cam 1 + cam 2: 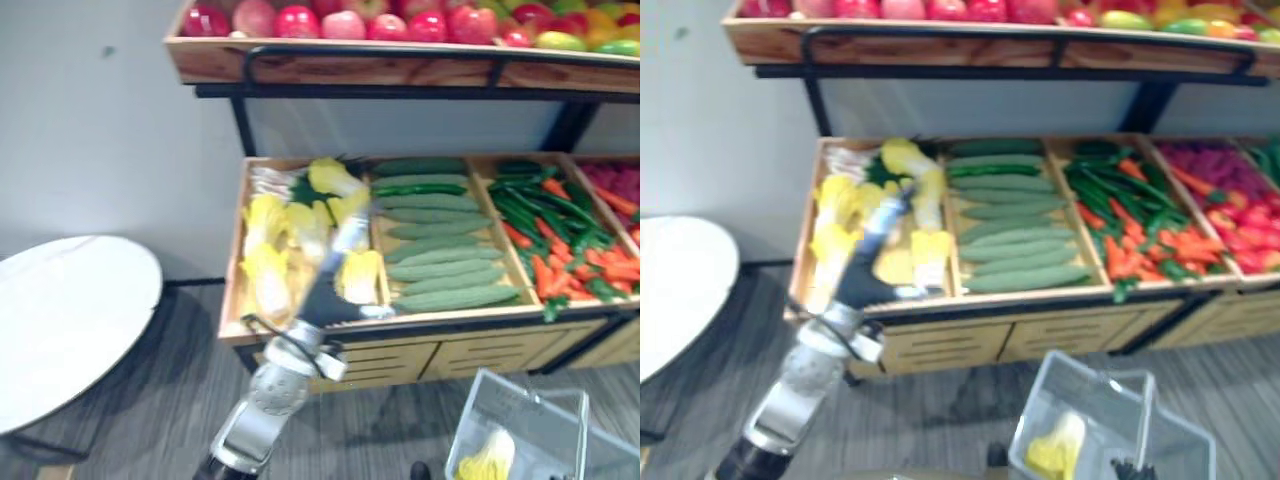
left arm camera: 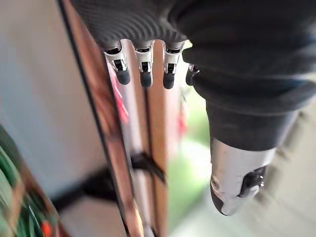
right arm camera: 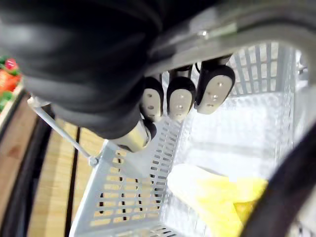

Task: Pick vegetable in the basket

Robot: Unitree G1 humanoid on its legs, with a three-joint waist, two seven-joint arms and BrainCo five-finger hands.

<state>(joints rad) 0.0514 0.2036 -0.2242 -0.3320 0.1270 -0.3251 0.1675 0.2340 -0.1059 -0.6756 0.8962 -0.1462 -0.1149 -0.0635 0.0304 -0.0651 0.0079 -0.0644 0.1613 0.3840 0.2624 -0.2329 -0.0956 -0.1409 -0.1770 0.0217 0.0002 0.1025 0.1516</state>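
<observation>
Two-tier wooden produce stand (image 1: 450, 318) across the top and middle of both eye views, round white table (image 1: 60, 320) at left, pale grey slotted plastic basket (image 1: 478, 405) at lower right with one yellow leafy vegetable (image 1: 487, 458) lying inside. Left hand (image 1: 338, 262) at centre, blurred, over the heap of yellow leafy vegetables (image 1: 268, 270). In its own wrist view, fingers (image 2: 145, 71) straight, thumb apart, nothing held. From the right wrist view: right hand (image 3: 180, 101) curled round the basket's grey bar handle (image 3: 256, 29).
</observation>
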